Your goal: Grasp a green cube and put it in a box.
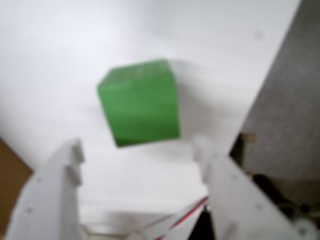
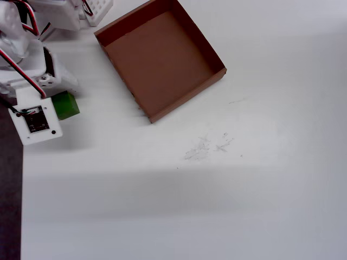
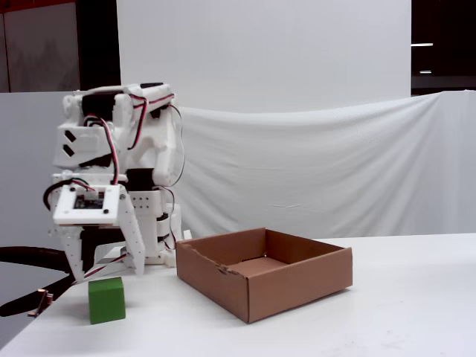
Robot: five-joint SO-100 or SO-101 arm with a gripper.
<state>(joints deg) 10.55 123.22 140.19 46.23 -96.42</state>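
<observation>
The green cube sits on the white table, ahead of my gripper and about centred between the fingers. The two white fingers stand wide apart with nothing between them, so the gripper is open. In the fixed view the gripper hangs just above the cube, not touching it. In the overhead view the cube is partly covered by the arm, at the table's left side. The brown cardboard box lies empty to the right of the cube, and it also shows in the fixed view.
The arm's white base stands behind the cube. A small white gridded holder is at the top edge of the overhead view. The table's left edge runs close beside the cube. A brown patch shows at the left of the wrist view.
</observation>
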